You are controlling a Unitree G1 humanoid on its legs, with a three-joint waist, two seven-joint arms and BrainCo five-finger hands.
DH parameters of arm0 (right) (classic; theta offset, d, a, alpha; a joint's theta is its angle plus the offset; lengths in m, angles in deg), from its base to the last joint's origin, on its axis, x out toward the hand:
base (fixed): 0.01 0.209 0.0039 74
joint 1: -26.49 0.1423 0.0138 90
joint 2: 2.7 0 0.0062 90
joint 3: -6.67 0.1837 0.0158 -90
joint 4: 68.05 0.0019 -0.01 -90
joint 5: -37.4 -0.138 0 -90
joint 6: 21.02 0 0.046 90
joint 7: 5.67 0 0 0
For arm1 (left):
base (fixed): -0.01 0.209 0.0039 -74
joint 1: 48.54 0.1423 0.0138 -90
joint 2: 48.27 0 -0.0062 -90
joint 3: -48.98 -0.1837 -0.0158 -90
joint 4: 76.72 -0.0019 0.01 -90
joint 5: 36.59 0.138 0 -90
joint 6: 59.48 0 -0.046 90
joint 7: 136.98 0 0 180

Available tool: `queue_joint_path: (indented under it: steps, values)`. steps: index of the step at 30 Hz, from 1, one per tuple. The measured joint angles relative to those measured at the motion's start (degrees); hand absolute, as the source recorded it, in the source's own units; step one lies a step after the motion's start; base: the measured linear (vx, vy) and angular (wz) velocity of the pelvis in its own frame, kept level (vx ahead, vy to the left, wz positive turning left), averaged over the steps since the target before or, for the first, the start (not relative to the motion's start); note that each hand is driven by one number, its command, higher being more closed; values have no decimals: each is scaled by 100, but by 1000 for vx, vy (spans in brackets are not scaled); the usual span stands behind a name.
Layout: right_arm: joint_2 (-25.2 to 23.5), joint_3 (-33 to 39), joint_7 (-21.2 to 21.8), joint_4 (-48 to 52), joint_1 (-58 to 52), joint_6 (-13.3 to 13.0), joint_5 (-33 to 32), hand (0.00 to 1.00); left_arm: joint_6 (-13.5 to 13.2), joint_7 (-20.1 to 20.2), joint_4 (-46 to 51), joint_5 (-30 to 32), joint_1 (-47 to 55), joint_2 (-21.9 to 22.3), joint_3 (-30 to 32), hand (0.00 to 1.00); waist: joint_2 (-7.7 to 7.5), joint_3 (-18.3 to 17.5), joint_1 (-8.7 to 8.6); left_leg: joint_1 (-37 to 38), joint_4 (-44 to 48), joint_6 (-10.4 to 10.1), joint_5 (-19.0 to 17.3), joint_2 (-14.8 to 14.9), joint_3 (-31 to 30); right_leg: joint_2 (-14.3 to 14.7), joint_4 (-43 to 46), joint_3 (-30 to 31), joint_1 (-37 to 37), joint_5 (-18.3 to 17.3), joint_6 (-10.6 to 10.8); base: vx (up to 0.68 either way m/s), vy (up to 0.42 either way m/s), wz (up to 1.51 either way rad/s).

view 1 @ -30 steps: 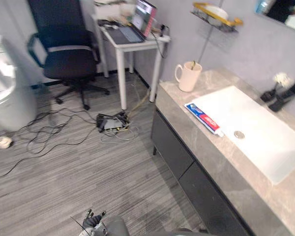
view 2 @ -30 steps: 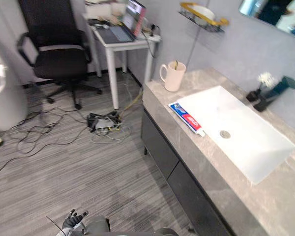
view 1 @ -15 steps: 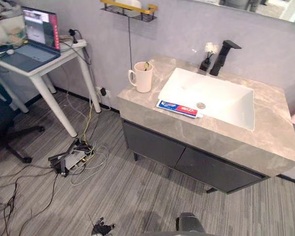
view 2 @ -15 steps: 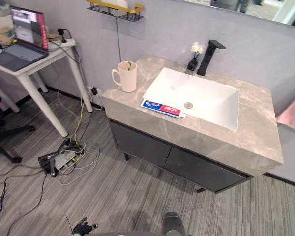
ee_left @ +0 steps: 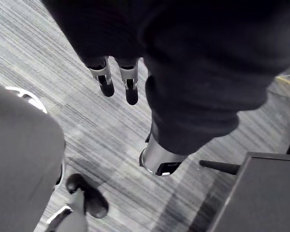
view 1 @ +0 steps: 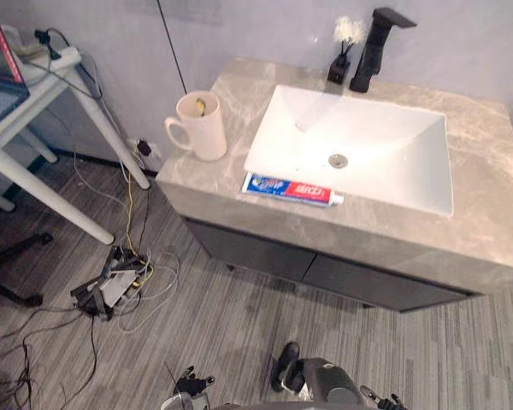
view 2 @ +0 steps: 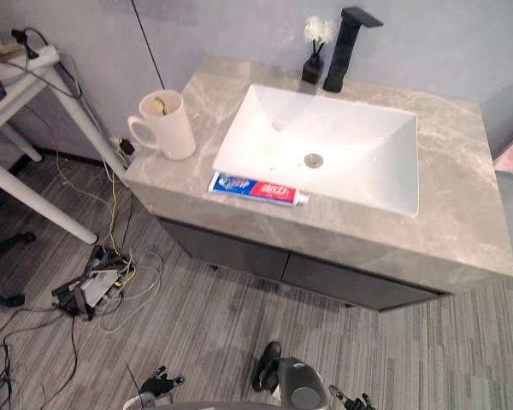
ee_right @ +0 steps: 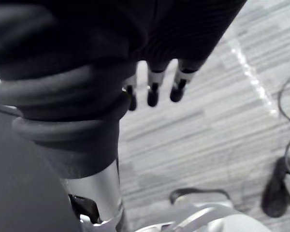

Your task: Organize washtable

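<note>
Approach stage, nothing yet handled. Left hand [ee_left: 106, 81] and right hand [ee_right: 153, 92] hang empty, uncurled. Toothpaste tube [view 1: 291, 189] lies on counter [view 1: 393, 243] near mug [view 1: 198, 125]; next move likely calls for reaching it.

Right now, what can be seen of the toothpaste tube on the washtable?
The toothpaste tube lies flat on the grey marbled counter, lengthwise along the front rim of the white basin. It looks like soft plastic, blue at the flat end, red toward the small white cap, which points to the robot's right. No hand touches it; the mug stands apart.
</note>
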Motion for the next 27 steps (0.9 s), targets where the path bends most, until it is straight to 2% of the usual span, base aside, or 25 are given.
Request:
queue_joint_path:
  steps: [1, 2, 3, 4, 7, 8, 9, 10, 11, 12, 13, 15, 17, 20, 27]
  values:
    - [95, -150, 1, 108, 23, -66, -9, 0, -47, -9, 169, -180, 70, 77, 204, 0, 81, -29, 189, -568, 1551, 25, -16, 551, -388, 250, -25, 403, 205, -125, -28, 359, -60, -153]
    - [105, -252, -6, 100, 105, -68, -13, 0, -103, -20, 196, -322, 73, 98, 200, 0, 69, -49, 276, -834, 1848, 38, -21, 725, -571, 262, -27, 702, 354, -152, -37, 309, -34, -154]
    - [85, -258, -7, 98, 144, -62, -13, 0, -118, -22, 207, -356, 76, 71, 193, 0, 39, -49, 273, -895, 1811, 51, -28, 750, -607, 242, -33, 824, 407, -160, -23, 212, 26, -120]
    - [62, -325, -6, 92, 225, -61, -11, 0, -146, -31, 231, -359, 87, 38, 185, 0, -81, -37, 297, -1011, 1488, 69, -38, 745, -735, 161, -53, 1074, 504, -160, -5, 188, 82, -106]
    - [96, -497, -4, -17, 406, -84, -13, 0, -193, -32, 248, -343, 84, -37, -76, 0, -130, -36, 324, -1045, 46, 73, -37, 532, -1239, -41, -124, 1656, 601, -112, 137, 197, 180, -101]
    - [123, -534, -3, -77, 444, -84, -13, 0, -222, -36, 250, -339, 78, -71, -242, 0, -130, -41, 323, -1026, -766, 61, 16, 379, -1531, -133, -205, 1834, 605, -67, 255, 135, 235, -71]
    - [131, -532, -3, -80, 438, -86, -14, 0, -227, -40, 249, -329, 67, -105, -361, 0, -119, -48, 310, -1020, -1465, 2, 192, 296, -1740, -226, -259, 1973, 609, -45, 383, 146, 246, -61]
    - [144, -533, -4, -80, 430, -87, -15, 0, -227, -51, 242, -308, 67, -113, -416, 0, -97, -69, 302, -1021, -1757, -33, 375, 269, -1784, -256, -273, 2034, 625, -33, 450, 158, 216, -44]
    - [197, -532, -5, -96, 409, -87, -13, 0, -224, -81, 230, -292, 79, -119, -487, 0, -18, -122, 300, -1013, -2145, -70, 773, 238, -1836, -261, -294, 2090, 627, -6, 577, 205, 244, -38]
    - [304, -516, -3, -167, 388, -91, -7, 0, -225, -118, 156, -286, 89, -41, -513, 0, 132, -228, 272, -966, -2454, -235, 1344, 226, -1814, -223, -383, 2163, 650, 11, 733, 289, 367, -31]
    - [255, -517, -6, -254, 373, -82, -4, 0, -216, -125, 70, -272, 54, -174, -633, 0, -20, -282, 249, -784, -2645, -147, 1432, 50, -1714, -385, -510, 2220, 767, 138, 925, 259, 364, -23]
    - [147, -515, 9, -334, 238, -82, 31, 0, -221, -118, 1, -204, 81, -318, -745, 0, -245, -424, 262, -526, -3018, -111, 1450, -190, -1582, -574, -743, 2245, 887, 175, 987, 147, 245, -18]
    - [6, -453, 9, -530, 199, -44, 54, 0, -201, -103, -140, -66, 102, -495, -907, 0, -435, -544, 250, -236, -3387, -27, 1510, -436, -1407, -756, -969, 2377, 1031, 309, 1151, 138, 235, -27]
    - [-20, -364, 13, -582, 201, -6, 56, 0, -201, -100, -249, 101, 90, -516, -991, 0, -446, -558, 230, 39, -3688, 43, 1557, -590, -1289, -848, -1076, 2414, 1135, 450, 1166, 70, 167, -26]
    - [62, -563, 77, -588, 251, 32, 237, 0, -208, 20, -266, 93, 78, -517, -1164, 0, -387, -518, 239, 197, -3923, 134, 1633, -685, -1246, -868, -1004, 2433, 1088, 416, 1196, -38, 30, -7]
